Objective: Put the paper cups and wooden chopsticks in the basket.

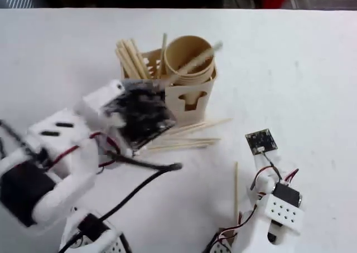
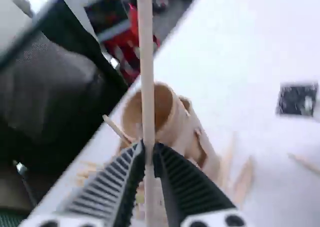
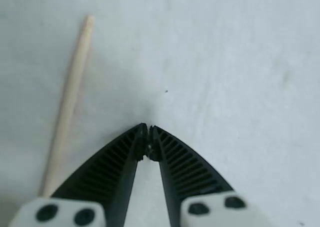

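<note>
- The left gripper (image 2: 148,147) had its jaws clamped on a wooden chopstick (image 2: 146,72), the ribbed pads pressing it from both sides.
- The held chopstick ran straight out beyond the fingertips and, in the left wrist view, crossed in front of the mouth of the paper cups (image 2: 156,112).
- In the high view the left arm (image 1: 61,164) stretched from the near left edge of the table (image 1: 301,69) toward the basket (image 1: 192,100), its gripper (image 1: 142,116) raised just beside the basket's near left corner.
- The paper cups (image 1: 189,55) sat stacked in the basket's right compartment. A slanted stick lay across their mouth, and I could not tell whether it was the held one.
- A bundle of chopsticks (image 1: 131,58) stood leaning in the basket's left compartment.
- Several loose chopsticks (image 1: 187,137) lay flat on the table just in front of the basket, fanned out toward the right.
- The right arm (image 1: 279,205) sat low at the near right of the table, well apart from the basket.
- The right gripper (image 3: 148,137) pointed down at the bare table with its jaws together, tips touching, nothing between them.
- A single chopstick (image 3: 67,102) lay on the table just beside the right gripper, not touching it; in the high view it lay (image 1: 236,186) lengthwise, pointing away from the near edge, next to the right arm.
</note>
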Robot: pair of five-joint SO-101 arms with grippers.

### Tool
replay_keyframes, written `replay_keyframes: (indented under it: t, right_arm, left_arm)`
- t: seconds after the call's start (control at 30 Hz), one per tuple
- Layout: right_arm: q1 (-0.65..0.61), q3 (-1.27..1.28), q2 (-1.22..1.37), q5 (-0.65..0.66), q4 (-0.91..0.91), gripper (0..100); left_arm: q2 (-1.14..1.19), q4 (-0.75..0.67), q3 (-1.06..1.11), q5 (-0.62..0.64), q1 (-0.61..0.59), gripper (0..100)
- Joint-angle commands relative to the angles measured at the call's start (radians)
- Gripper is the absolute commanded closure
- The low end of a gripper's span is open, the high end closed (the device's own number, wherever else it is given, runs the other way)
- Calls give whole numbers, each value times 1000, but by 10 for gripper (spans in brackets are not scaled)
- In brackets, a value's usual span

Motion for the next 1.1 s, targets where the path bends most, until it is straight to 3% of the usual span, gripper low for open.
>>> replay_keyframes:
  t: [0.0,0.2,0.33,0.47,0.63,0.77,0.9,1.07]
  right_arm:
    - [-10,-5,-12,8,-10,981]
    - [-10,-5,-12,8,-10,981]
    - [-10,-5,-12,8,-10,981]
    - [-10,-5,-12,9,-10,981]
    - [-10,-5,-12,9,-10,981]
    - [-10,-5,-12,9,-10,981]
    - [-10,-5,-12,9,-10,981]
    - [-10,-5,-12,9,-10,981]
  left_arm:
    - [19,-373,-57,52,7,980]
    - [70,-899,272,69,-44,980]
    - [82,-1040,485,256,-176,980]
    - [76,-1059,624,361,-272,980]
    - [76,-1057,704,368,-282,972]
    - [76,-1057,709,370,-282,871]
    - [74,-1054,690,370,-286,887]
    - [76,-876,539,373,-355,906]
